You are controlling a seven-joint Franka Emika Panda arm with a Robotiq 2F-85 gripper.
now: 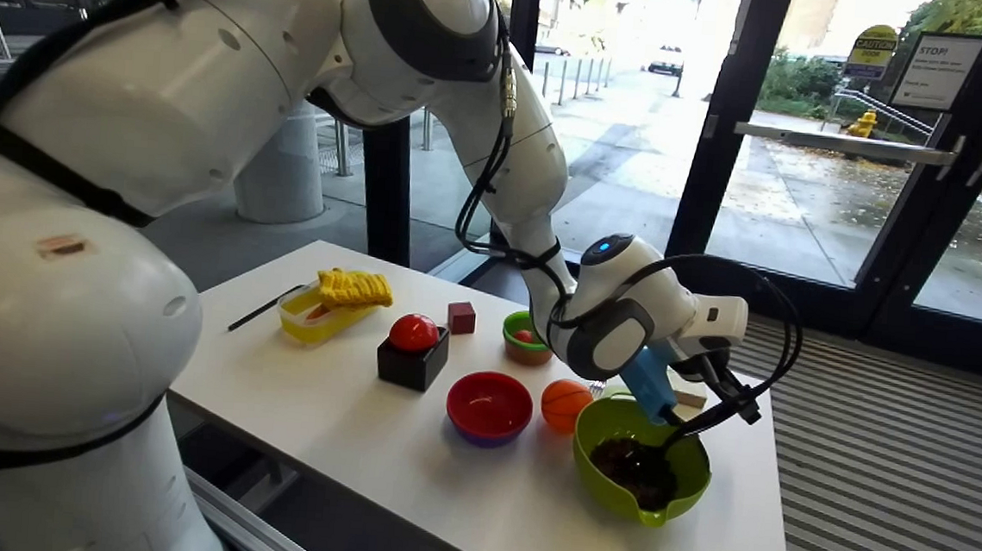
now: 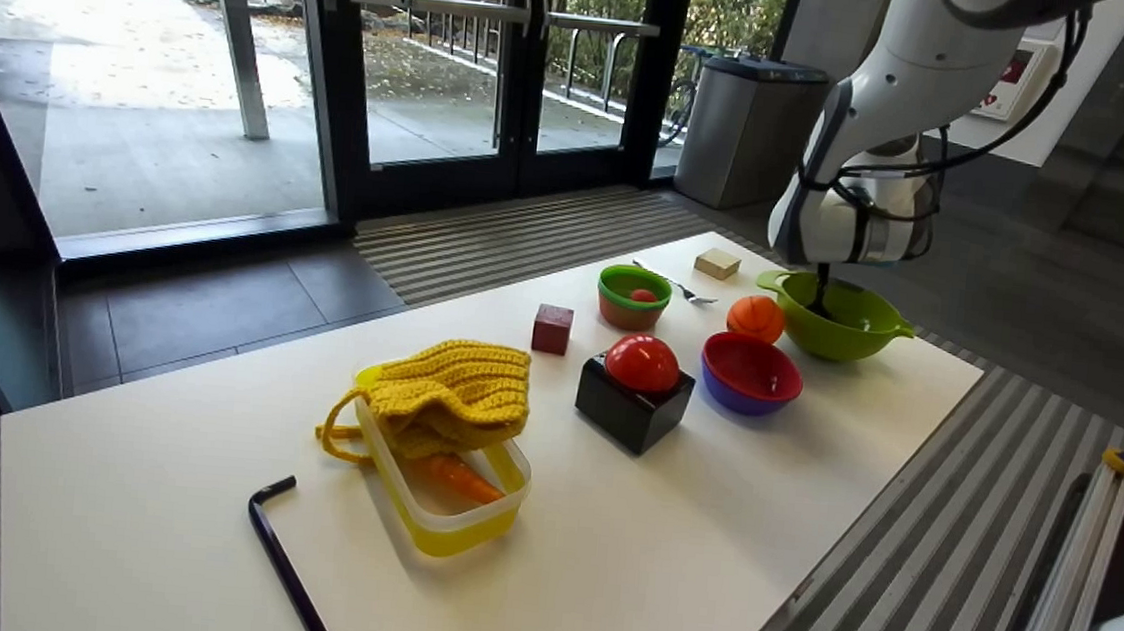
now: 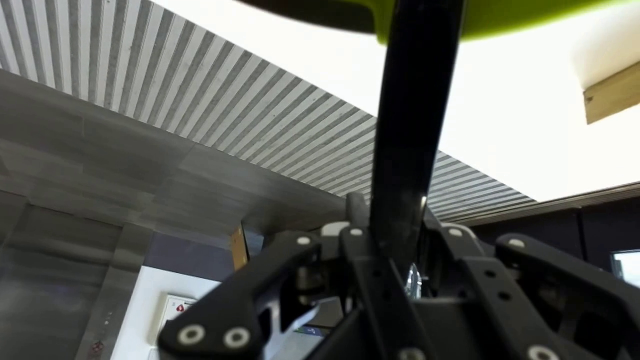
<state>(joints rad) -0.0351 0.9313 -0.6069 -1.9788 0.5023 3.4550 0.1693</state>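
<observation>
While the arm (image 1: 535, 158) arches over the worktop (image 2: 605, 540), its pincer (image 3: 392, 217) is clamped on a black utensil (image 3: 417, 115), a jaw on either side. The utensil slants down into a green bowl (image 1: 605, 494) near one end of the worktop, and its lower part is among dark contents (image 1: 639, 480), so the shape of the tip cannot be made out. The green bowl stands upright in both exterior views. Just beside it is an orange ball (image 1: 566, 404), and near the ball stands a red-and-purple bowl (image 2: 751, 403). A green-rimmed cup (image 2: 627, 316) with a red thing (image 2: 643, 296) in it is close by; a fork (image 2: 680, 283) lies between that cup and a pale block (image 2: 718, 263). Farther from the pincer, a red dome (image 2: 643, 362) tops a black box (image 2: 630, 411), with a dark red cube (image 2: 552, 329) near it. Well apart from the green bowl, a yellow tub (image 2: 469, 541) holds a carrot (image 2: 464, 478), and yellow knitwork (image 2: 461, 393) drapes over the tub's end. A bent black rod (image 2: 287, 555) lies beside the tub. Beyond the worktop, a striped mat (image 3: 280, 125) lies in front of glass doors (image 2: 526, 102), and a grey bin (image 2: 749, 135) stands near them.
</observation>
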